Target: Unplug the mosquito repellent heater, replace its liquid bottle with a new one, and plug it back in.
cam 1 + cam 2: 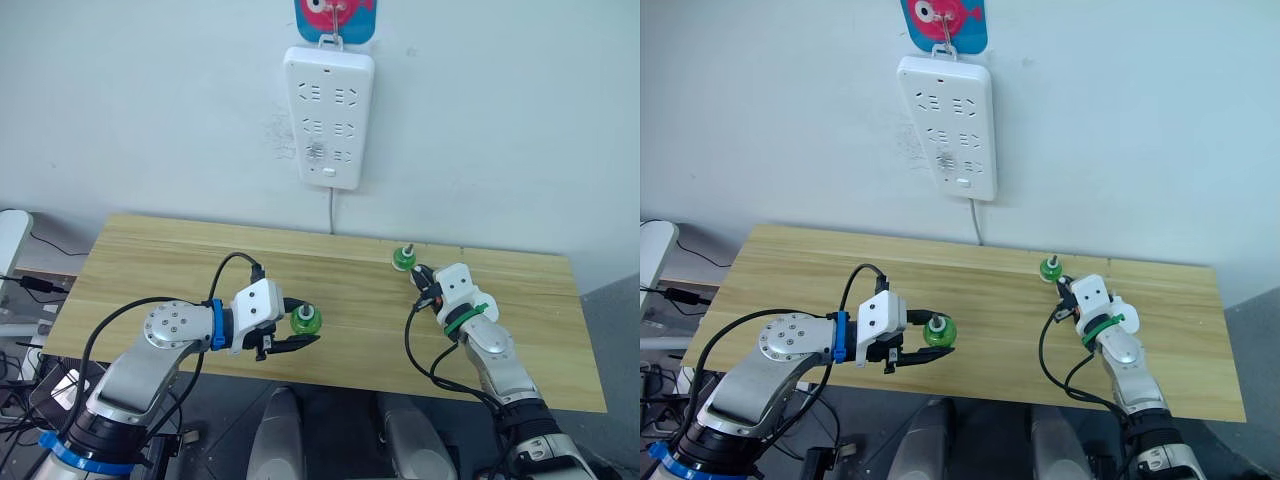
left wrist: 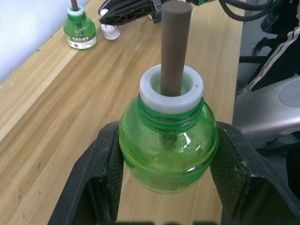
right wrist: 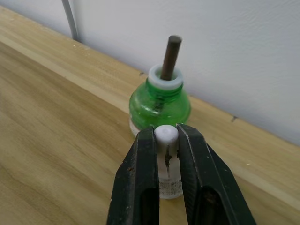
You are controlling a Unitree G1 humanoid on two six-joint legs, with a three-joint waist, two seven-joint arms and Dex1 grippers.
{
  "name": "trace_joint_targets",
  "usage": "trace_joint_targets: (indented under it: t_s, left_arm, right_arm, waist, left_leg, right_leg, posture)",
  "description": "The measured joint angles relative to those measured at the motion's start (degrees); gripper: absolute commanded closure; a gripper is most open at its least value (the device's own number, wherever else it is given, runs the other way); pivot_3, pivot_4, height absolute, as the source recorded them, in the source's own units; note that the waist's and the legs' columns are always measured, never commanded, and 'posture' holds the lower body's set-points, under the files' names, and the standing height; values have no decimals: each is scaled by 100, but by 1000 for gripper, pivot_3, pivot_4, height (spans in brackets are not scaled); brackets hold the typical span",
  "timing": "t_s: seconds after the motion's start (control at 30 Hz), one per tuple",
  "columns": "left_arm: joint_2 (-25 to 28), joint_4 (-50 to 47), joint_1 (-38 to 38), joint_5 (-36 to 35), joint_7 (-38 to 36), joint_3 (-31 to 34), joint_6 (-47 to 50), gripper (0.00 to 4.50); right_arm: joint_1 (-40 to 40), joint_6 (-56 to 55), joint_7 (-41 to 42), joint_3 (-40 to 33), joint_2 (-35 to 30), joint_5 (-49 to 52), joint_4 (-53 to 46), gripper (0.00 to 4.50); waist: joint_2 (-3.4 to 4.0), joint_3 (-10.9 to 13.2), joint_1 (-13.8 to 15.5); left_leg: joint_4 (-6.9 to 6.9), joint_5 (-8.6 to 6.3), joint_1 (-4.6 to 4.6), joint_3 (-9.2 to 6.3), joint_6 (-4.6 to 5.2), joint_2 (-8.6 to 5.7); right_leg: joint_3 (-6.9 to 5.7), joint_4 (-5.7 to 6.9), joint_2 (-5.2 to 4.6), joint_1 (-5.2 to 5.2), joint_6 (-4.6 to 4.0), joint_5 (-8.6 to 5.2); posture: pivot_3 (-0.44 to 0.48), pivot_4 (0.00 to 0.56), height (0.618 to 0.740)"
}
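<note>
My left gripper (image 1: 304, 331) is shut on a green liquid bottle (image 1: 306, 321) with a white neck and a brown wick, over the table's front middle. The left wrist view shows this bottle (image 2: 168, 145) squeezed between both black fingers. A second green bottle (image 1: 403, 258) with a wick stands at the back right of the table. Just in front of it, my right gripper (image 3: 166, 135) is shut on a small white cap (image 3: 166, 136) that rests on the wood. The mosquito repellent heater is out of view.
A long white power strip (image 1: 328, 115) hangs on the wall above the wooden table (image 1: 150, 260), its cord dropping behind the table's back edge. Nothing is plugged into its sockets. Cables and gear lie on the floor at the left.
</note>
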Motion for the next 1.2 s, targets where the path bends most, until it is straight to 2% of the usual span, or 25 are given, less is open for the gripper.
trace_joint_targets:
  t_s: [0.2, 0.33, 0.47, 0.5, 0.57, 0.63, 0.8, 1.1, 1.2]
  left_arm:
    - [-35, 10, -88, -2, -9, -12, -17, 2242]
    - [-125, 50, -164, -24, -38, -73, -47, 2242]
    - [-290, 119, -343, -87, -201, -132, -145, 2242]
    - [-338, 190, -449, -116, -299, -187, -189, 2242]
    - [-417, 302, -642, -138, -432, -292, -273, 2242]
    - [-548, 339, -842, -160, -552, -380, -316, 2242]
    - [-899, 605, -1441, -186, -790, -642, -357, 2242]
    - [-1016, 691, -1599, -253, -879, -681, -280, 2242]
    - [-1000, 693, -1597, -242, -886, -682, -299, 2242]
  right_arm:
    - [271, 69, 11, -174, 22, 89, -392, 1442]
    - [773, 535, 254, -290, -249, 337, -1587, 1430]
    - [1421, 1437, 830, -269, -886, 802, -3239, 1430]
    - [1508, 1836, 1134, -161, -1262, 1002, -3847, 1430]
    - [1449, 2386, 1520, 20, -1729, 1273, -4738, 1430]
    - [1180, 2902, 1780, 219, -1929, 1568, -5434, 1430]
    - [106, 3995, 1960, 900, -1853, 1954, -5996, 1430]
    - [-58, 4306, 1996, 1167, -1725, 1970, -5930, 1430]
    - [-42, 4264, 2040, 1192, -1741, 1853, -5918, 2310]
  waist:
    - [6, 3, 3]
    - [12, 7, 14]
    - [22, 12, 12]
    - [28, 16, 6]
    - [28, 16, -26]
    - [26, 15, -59]
    - [22, 12, -114]
    - [22, 12, -111]
    - [21, 11, -111]
  left_leg:
    - [0, 0, -1, 1, 0, 0]
    - [-5, 0, -2, -2, -1, 0]
    - [-5, 0, -5, -1, -1, -1]
    - [-3, 0, -4, 0, -1, -3]
    - [-2, 1, 1, 0, -2, 0]
    - [-1, 1, 2, -4, -2, 5]
    - [2, 2, -3, -5, -2, 0]
    - [0, 2, -25, -18, -2, -1]
    - [3, 2, -25, -19, -2, -2]
  right_leg:
    - [2, -1, 0, 0, 0, 0]
    - [0, -7, 0, 1, 1, 0]
    - [1, -10, -1, 2, 1, 0]
    - [4, -9, -2, 2, 1, 0]
    - [5, -8, 2, 6, 2, 0]
    - [2, -9, 7, 8, 2, 0]
    - [0, -16, 4, 8, 3, 1]
    - [-20, -27, -2, -2, 2, 1]
    - [-21, -24, -2, -2, 2, 1]
  posture:
    - [11, 343, 697]
    - [5, 335, 697]
    - [-27, 333, 697]
    - [-38, 332, 697]
    - [-50, 331, 697]
    - [-64, 326, 697]
    - [-61, 314, 697]
    - [-55, 299, 697]
    - [-57, 291, 697]
